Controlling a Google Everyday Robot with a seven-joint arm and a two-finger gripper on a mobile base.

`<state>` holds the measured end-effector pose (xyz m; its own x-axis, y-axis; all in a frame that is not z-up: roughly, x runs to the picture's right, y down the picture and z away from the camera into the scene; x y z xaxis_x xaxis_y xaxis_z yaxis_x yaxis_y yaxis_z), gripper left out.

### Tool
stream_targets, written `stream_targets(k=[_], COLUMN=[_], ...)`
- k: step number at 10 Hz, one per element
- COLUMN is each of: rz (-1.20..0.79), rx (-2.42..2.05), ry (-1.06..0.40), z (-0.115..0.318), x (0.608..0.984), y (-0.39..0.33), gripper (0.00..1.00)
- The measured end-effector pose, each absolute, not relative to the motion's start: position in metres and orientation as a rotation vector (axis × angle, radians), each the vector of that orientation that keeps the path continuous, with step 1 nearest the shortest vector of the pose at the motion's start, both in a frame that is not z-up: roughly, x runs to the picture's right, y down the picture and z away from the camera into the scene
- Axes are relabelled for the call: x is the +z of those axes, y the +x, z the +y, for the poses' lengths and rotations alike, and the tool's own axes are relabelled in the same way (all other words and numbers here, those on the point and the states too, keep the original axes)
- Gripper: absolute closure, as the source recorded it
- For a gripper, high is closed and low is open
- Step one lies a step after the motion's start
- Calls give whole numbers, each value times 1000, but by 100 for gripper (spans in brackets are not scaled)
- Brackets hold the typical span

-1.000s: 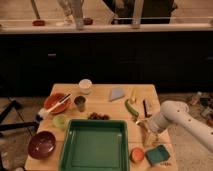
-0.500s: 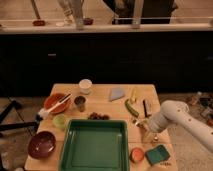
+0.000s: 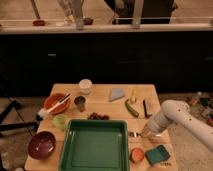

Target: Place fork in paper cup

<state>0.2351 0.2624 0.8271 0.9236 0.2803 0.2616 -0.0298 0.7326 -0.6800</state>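
Observation:
The paper cup stands upright at the back left of the wooden table. My gripper is down at the table's right side, just past the right rim of the green tray, on the end of the white arm coming in from the right. A short silvery end of the fork sticks out to the left of the gripper, which is shut on it low over the tabletop. The middle of the fork is hidden by the gripper.
A green pepper, a dark bar, a grey wedge and a yellow item lie behind the gripper. A teal sponge and orange disc lie in front. At left: dark metal cup, lime bowl, orange bowl with brush, maroon bowl.
The gripper has closed over the fork beside the tray's right rim. The arm has stayed in nearly the same place.

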Motion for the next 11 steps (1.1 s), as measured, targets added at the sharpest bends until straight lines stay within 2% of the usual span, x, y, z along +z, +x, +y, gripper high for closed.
stream_targets(k=[6, 11], rz=[-350, -307], rx=[169, 197], ry=[-721, -595], z=[261, 216], x=[825, 799], y=[241, 251], gripper=[100, 100])
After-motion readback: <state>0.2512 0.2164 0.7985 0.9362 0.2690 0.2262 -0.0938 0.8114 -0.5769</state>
